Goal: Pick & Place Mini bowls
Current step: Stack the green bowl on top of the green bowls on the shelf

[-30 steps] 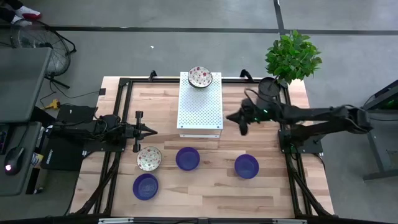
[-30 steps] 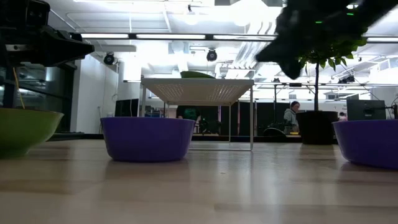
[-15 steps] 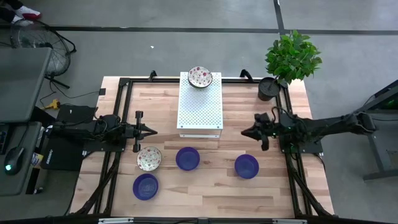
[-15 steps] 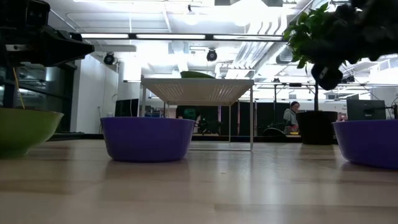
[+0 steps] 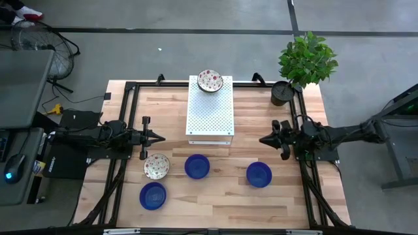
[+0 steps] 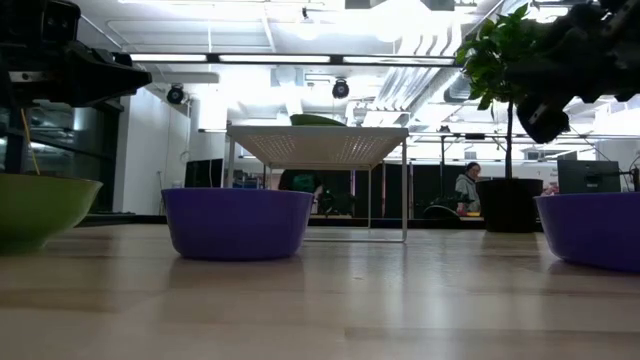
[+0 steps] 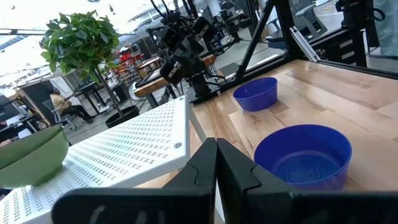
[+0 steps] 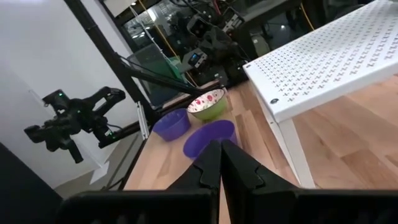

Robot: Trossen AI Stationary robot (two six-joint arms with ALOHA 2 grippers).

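since a second ago the right end effector [image 5: 263, 140], fingers together and empty, is drawing back right of the white rack [image 5: 210, 117], seemingly between picks; next comes drawing further back toward its base, still shut.

Both arms low, jaws closed, empty

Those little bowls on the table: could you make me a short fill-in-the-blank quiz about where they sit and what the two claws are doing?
1. The patterned bowl on the white perforated stand is the only one off the ____.
2. The number of blue bowls on the table is ____.
3. The left gripper and right gripper are both ____ and hold nothing.

Missing words: table; three; shut
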